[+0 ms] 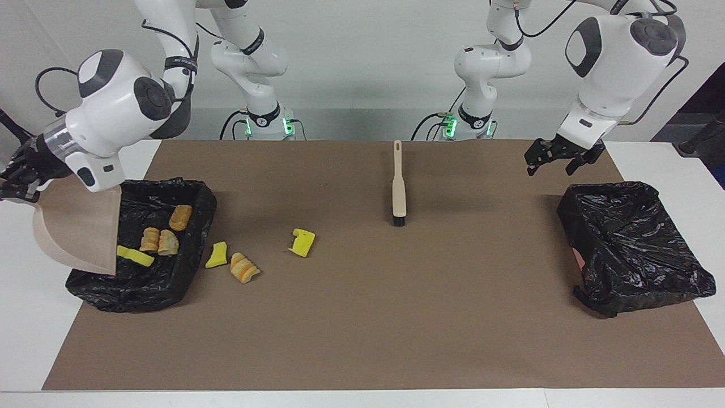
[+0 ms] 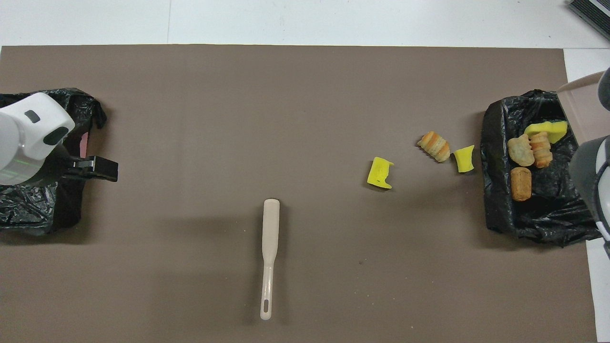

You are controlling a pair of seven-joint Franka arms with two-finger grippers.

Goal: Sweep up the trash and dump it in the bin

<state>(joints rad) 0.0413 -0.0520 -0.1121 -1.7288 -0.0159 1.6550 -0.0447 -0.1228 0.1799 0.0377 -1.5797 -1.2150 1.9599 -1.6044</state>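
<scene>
While my right gripper, clamped on the tilted dustpan, hangs over the bin, four trash pieces lie inside it. Three scraps sit on the mat at its 3 o'clock. I read no writing. My left gripper moves spread wide over the mat by the second bin.

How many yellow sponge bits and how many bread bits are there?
Yellow sponge pieces: 3, at and.
Bread chunks: 4, at and.
Total: 7
</scene>
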